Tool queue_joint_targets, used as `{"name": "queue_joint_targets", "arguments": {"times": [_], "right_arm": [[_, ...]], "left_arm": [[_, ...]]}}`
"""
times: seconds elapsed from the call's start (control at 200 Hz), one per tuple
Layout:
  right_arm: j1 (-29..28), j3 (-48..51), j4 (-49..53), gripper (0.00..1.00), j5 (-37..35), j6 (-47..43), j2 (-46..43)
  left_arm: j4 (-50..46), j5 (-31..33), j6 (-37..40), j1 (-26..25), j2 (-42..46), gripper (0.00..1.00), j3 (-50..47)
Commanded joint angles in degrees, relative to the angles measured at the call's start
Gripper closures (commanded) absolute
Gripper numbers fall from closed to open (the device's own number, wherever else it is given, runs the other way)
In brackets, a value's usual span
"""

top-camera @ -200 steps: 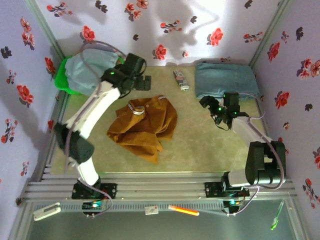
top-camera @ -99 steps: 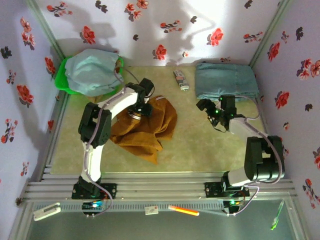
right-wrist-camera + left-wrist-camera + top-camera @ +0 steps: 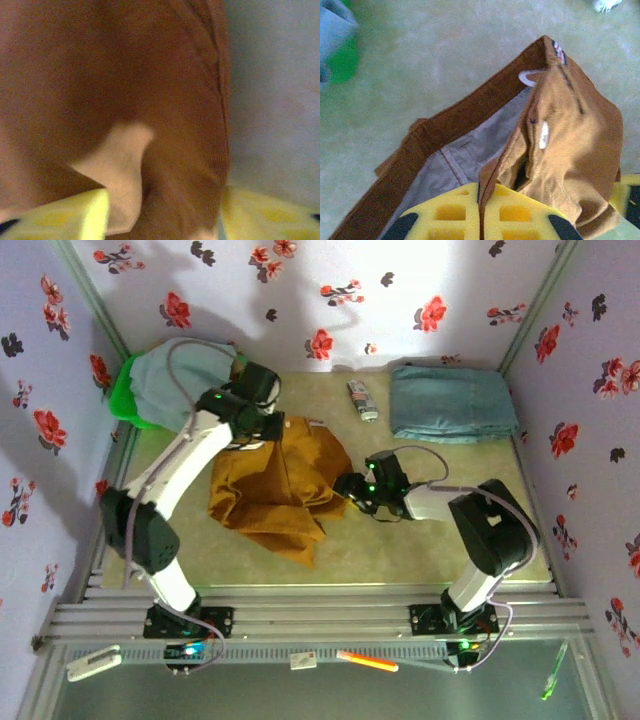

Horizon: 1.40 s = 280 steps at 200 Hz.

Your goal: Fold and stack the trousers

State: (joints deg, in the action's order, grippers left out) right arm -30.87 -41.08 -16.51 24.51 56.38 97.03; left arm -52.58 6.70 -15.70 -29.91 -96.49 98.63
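**Trousers** (image 3: 283, 483): ochre-brown pair, crumpled in a loose heap on the pale green table (image 3: 420, 550), left of centre. The waistband lies toward the far side. In the left wrist view the waistband (image 3: 470, 117) stands open, showing grey lining and a pale button (image 3: 543, 135).

**Left gripper** (image 3: 262, 426): at the far edge of the heap. The wrist view shows its yellow pads (image 3: 447, 215) pressed together on a thin edge of the trouser cloth, with the fabric rising from the seam between them.

**Right gripper** (image 3: 352, 487): low at the right edge of the heap. In its wrist view the yellow fingers (image 3: 75, 210) stand apart on either side of a brown fold, with a pale, brightly lit patch of the cloth beside the finger at the left of that view. The view is blurred, and no clamp on the cloth shows.

**Folded jeans** (image 3: 452, 402): blue, lying flat at the far right corner, well apart from the trousers.

**Green bin** (image 3: 124, 398): at the far left edge, holding a pale blue garment (image 3: 170, 380).

**Small pale object** (image 3: 362, 400): on the far side, between the trousers and the jeans; too small to identify.
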Motion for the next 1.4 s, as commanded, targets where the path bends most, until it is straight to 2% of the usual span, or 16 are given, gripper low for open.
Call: {"name": "queue_joint_targets", "arguments": {"times": [0.0, 0.08, 0.17, 0.48, 0.59, 0.705, 0.85, 0.955, 1.08, 1.13, 1.155, 1.16, 1.175, 1.195, 1.29, 1.395], "right_arm": [[-2.0, -1.0, -4.6, 0.57, 1.9, 3.4, 5.1], [-2.1, -2.3, -4.4, 0.74, 2.1, 3.3, 5.4], [-2.1, -5.1, 0.7, 1.00, 0.6, 0.5, 3.4], [-0.8, -17.6, 27.8, 1.00, -18.5, -14.6, -8.4], [-0.7, -26.4, 37.7, 1.00, -25.9, -21.0, -12.6], [-0.7, -35.3, 43.4, 1.00, -28.8, -25.8, -14.9], [-3.6, -50.5, 53.1, 1.00, -28.3, -32.9, -10.6], [-6.4, -57.1, 53.8, 1.00, -29.6, -35.4, -6.4], [-7.0, -65.5, 53.0, 1.00, -24.6, -34.8, 4.8], [-7.0, -69.8, 53.7, 0.85, -21.5, -34.2, 11.3], [-7.0, -72.2, 54.5, 0.69, -20.0, -33.7, 15.0], [-7.0, -72.2, 54.5, 0.69, -20.0, -33.7, 15.0], [-7.0, -73.5, 55.1, 0.57, -19.3, -33.5, 16.7], [-7.0, -75.2, 56.1, 0.50, -18.2, -33.4, 18.9], [-6.4, -79.3, 59.8, 0.35, -19.2, -33.5, 23.9], [-5.1, -74.7, 59.0, 0.26, -21.0, -33.7, 19.6]], "left_arm": [[-1.9, 2.3, -0.1, 1.8, 4.1, 1.00, 0.5], [-1.9, 2.4, 0.0, 2.5, 6.2, 1.00, -0.8], [-1.6, 2.6, -0.4, 3.4, 8.5, 1.00, -2.8], [-1.4, 3.1, -1.7, 5.8, 18.4, 1.00, -9.4], [-1.6, 4.7, -3.2, 6.1, 23.8, 1.00, -13.4], [-1.3, 6.5, -6.5, 6.4, 30.7, 1.00, -19.8], [-1.6, 9.0, -11.5, 7.2, 38.6, 1.00, -28.1], [-2.6, 9.9, -14.3, 8.9, 42.0, 1.00, -33.1], [-3.2, 11.3, -18.2, 11.9, 44.8, 1.00, -38.9], [-3.2, 12.4, -20.1, 13.6, 45.9, 1.00, -40.9], [-2.9, 12.7, -20.7, 14.4, 46.5, 1.00, -41.9], [-2.8, 12.8, -20.8, 14.7, 46.7, 1.00, -42.1], [-2.5, 12.9, -21.1, 15.2, 47.0, 1.00, -42.8], [-2.2, 12.9, -21.9, 16.1, 47.4, 1.00, -43.7], [-0.5, 12.2, -25.3, 19.2, 48.3, 1.00, -47.3], [-0.5, 12.7, -26.5, 22.2, 48.6, 1.00, -49.5]]}}
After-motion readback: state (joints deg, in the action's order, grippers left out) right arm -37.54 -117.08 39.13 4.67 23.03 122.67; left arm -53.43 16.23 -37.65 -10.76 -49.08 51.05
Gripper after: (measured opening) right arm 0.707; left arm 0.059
